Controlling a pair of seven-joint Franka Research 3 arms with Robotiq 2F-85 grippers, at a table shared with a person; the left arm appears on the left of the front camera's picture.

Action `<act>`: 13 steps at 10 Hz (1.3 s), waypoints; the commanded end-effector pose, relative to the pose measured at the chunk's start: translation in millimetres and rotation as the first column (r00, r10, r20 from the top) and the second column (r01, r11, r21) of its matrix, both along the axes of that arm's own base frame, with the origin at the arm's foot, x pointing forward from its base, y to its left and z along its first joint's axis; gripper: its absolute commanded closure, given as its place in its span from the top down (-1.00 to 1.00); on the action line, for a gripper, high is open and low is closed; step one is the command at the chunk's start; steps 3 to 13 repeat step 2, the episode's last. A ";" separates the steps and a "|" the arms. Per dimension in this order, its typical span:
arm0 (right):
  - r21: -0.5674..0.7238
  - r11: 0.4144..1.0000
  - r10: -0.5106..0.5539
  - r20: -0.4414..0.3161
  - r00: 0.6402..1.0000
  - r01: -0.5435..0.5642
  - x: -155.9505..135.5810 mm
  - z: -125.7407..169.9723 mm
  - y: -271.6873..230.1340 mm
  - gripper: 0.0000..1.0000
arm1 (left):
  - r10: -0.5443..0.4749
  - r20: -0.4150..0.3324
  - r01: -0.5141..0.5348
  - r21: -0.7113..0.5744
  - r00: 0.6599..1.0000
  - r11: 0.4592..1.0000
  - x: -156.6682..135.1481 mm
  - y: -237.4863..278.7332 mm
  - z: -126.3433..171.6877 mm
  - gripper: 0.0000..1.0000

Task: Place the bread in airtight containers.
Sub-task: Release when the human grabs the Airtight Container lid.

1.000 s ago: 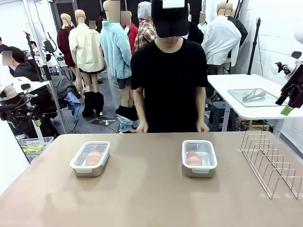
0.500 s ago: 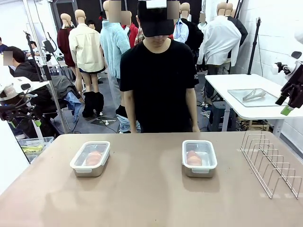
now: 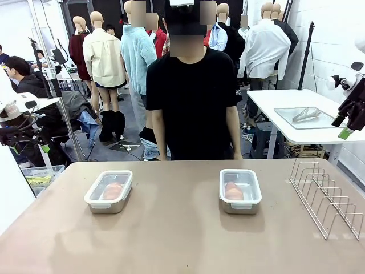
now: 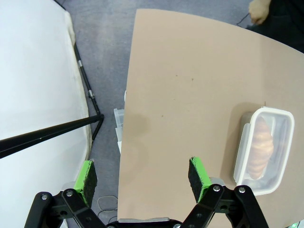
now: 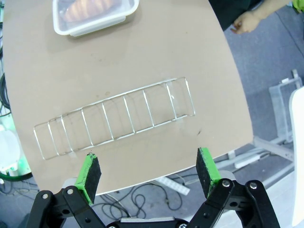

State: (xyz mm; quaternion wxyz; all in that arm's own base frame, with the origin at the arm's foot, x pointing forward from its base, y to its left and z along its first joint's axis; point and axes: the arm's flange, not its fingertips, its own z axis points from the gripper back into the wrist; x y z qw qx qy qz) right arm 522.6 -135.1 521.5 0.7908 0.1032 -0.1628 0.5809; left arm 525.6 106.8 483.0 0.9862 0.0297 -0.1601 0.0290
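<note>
Two steel airtight containers stand on the brown table, each with a clear lid on and a golden bread roll inside: one at the left (image 3: pixel 109 192) and one at the right (image 3: pixel 240 190). From the left wrist view the left container (image 4: pixel 264 150) with its bread (image 4: pixel 259 148) lies off to the right of my open left gripper (image 4: pixel 144 175), which hangs above the table's edge. My right gripper (image 5: pixel 148 169) is open and hovers high over the wire rack (image 5: pixel 116 118); the right container (image 5: pixel 92 14) sits at the top of that view. Both arms rest at the sides (image 3: pixel 23 134) (image 3: pixel 351 111).
A wire rack (image 3: pixel 327 196) stands at the table's right end. A person in black stands at the far edge, hands down by the table (image 4: pixel 260 9) (image 5: pixel 244 21). A white side table with a clear tray (image 3: pixel 305 117) is behind at right. White panel lies left of the table.
The person has straightened up and shifted slightly to the picture's left, hands dropping from the table edge. Containers and both grippers have not moved.
</note>
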 end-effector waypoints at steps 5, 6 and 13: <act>-0.018 1.000 0.008 -0.004 1.000 -0.008 -0.1 -0.1 0.3 1.00 | 0.011 0.000 -0.011 0.016 1.000 1.000 -0.7 -0.4 2.0 1.00; -0.018 1.000 0.008 -0.004 1.000 -0.008 -0.1 -0.1 0.3 1.00 | 0.011 0.000 -0.011 0.016 1.000 1.000 -0.7 -0.4 2.0 1.00; -0.018 1.000 0.008 -0.004 1.000 -0.008 -0.1 -0.1 0.3 1.00 | 0.011 0.000 -0.011 0.016 1.000 1.000 -0.7 -0.4 2.0 1.00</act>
